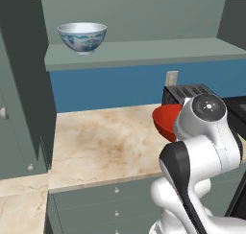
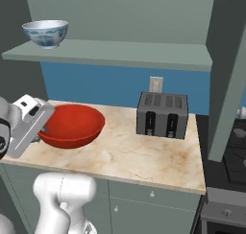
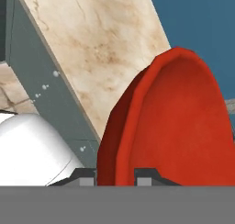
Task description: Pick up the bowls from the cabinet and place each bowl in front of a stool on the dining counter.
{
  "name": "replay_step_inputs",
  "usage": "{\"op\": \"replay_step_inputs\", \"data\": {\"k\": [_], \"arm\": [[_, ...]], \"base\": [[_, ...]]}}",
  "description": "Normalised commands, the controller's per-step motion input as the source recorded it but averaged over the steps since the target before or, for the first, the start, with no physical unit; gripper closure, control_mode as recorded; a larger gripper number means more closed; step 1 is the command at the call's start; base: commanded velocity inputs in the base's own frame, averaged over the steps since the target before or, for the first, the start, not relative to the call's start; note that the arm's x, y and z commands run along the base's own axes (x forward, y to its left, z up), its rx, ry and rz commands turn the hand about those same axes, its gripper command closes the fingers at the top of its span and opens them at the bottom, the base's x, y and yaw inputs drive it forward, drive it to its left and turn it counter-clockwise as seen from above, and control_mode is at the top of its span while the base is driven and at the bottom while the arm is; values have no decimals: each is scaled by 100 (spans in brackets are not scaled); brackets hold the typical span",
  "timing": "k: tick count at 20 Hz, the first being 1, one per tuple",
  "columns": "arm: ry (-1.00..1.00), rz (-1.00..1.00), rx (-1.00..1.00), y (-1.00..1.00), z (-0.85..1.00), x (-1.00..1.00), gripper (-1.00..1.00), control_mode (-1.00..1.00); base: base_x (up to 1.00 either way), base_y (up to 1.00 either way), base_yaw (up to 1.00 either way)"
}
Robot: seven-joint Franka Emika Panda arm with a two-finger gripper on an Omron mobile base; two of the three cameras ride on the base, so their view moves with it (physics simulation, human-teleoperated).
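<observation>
Arm [image 1: 202, 132] hides red bowl [image 1: 166, 120] (mostly).

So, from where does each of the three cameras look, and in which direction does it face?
Left base view: behind the arm's left, facing the worktop and shelf with the white bowl; arm lower right.
Right base view: behind its right, facing the toaster and red bowl; arm lower left.
Hand view: on the hand, along the gripper, shut on the red bowl's rim.
Both base views share bowls, shelf, worktop and toaster.

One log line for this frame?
jaws: shut on red bowl rim | red bowl: above marble worktop | white bowl: on cabinet shelf | toaster: beside
</observation>
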Motion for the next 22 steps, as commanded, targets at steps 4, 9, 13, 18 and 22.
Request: {"op": "replay_step_inputs", "data": {"k": [4,9,13,18,22], "arm": [[0,0,-2,0,-15,14,100,-100],[0,0,0,0,0,0,100,-100],[0,0,0,0,0,0,100,-100],[0,0,0,0,0,-3,100,100],[0,0,0,0,0,0,100,100]], "base": [[0,0,0],[0,0,0],[0,0,0],[-11,0,0],[-55,0,0]]}}
